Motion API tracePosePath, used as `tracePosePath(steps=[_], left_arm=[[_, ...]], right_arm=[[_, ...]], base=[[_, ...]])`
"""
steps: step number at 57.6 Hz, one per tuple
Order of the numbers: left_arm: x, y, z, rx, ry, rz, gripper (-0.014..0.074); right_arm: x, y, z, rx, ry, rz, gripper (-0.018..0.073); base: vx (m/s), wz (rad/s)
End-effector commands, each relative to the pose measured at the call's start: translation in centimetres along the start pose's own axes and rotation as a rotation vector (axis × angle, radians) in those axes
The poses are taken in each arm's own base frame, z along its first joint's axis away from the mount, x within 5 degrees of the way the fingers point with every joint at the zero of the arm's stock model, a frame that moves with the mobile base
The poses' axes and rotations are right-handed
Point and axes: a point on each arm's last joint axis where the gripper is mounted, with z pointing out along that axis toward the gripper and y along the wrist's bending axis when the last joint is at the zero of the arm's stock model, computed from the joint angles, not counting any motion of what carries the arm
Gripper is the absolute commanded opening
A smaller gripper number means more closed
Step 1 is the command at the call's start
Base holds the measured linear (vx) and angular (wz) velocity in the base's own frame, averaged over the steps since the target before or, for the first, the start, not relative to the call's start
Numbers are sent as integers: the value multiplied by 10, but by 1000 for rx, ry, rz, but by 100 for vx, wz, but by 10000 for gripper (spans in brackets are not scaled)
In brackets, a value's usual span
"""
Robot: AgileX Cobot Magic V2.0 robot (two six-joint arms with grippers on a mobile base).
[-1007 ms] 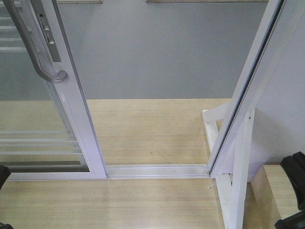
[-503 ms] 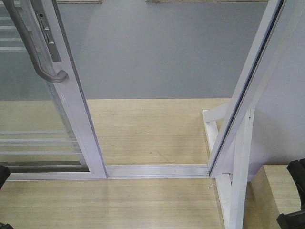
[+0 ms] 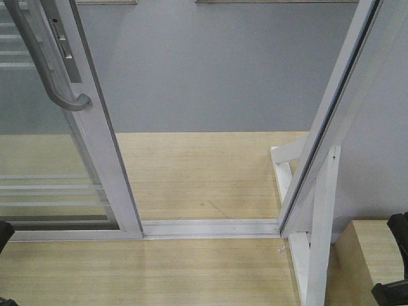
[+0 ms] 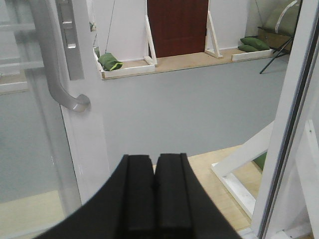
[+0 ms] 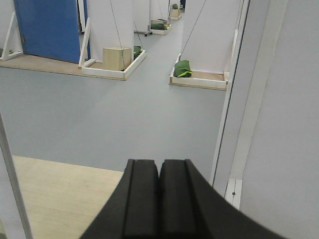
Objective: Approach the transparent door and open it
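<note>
Grey floor (image 3: 204,70) beyond the sill, pale wood flooring (image 3: 197,178) on the near side, white track (image 3: 210,227) running across the opening. Transparent door (image 3: 57,159) slid aside, up and left of the left end effector (image 4: 154,196), its curved pull handle (image 4: 57,74) above-left of the pads and well apart from them. White jamb post (image 3: 331,115) leans on the far right, white slanted support brace (image 3: 287,172) at its foot, just left of the right end effector (image 5: 159,199). Gap ahead between door stile and jamb is unobstructed. Further off: green sandbags (image 5: 183,68), a wooden box (image 5: 117,58), a blue panel (image 5: 47,27), a dark red door (image 4: 177,25). Both end effectors level, pointing forward through the opening, pads pressed together, nothing between them.
</note>
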Motion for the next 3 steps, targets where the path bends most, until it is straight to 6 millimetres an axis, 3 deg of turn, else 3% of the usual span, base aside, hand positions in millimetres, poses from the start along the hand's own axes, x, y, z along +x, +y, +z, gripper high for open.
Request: tracePosePath(steps=[1,3], left_arm=[[3,0,2,5,-50,-10,-6],[3,0,2,5,-50,-10,-6]], right_arm=[[-4,-1,0,13,-87,-9,0],[-4,-1,0,13,-87,-9,0]], base=[[0,0],[0,0]])
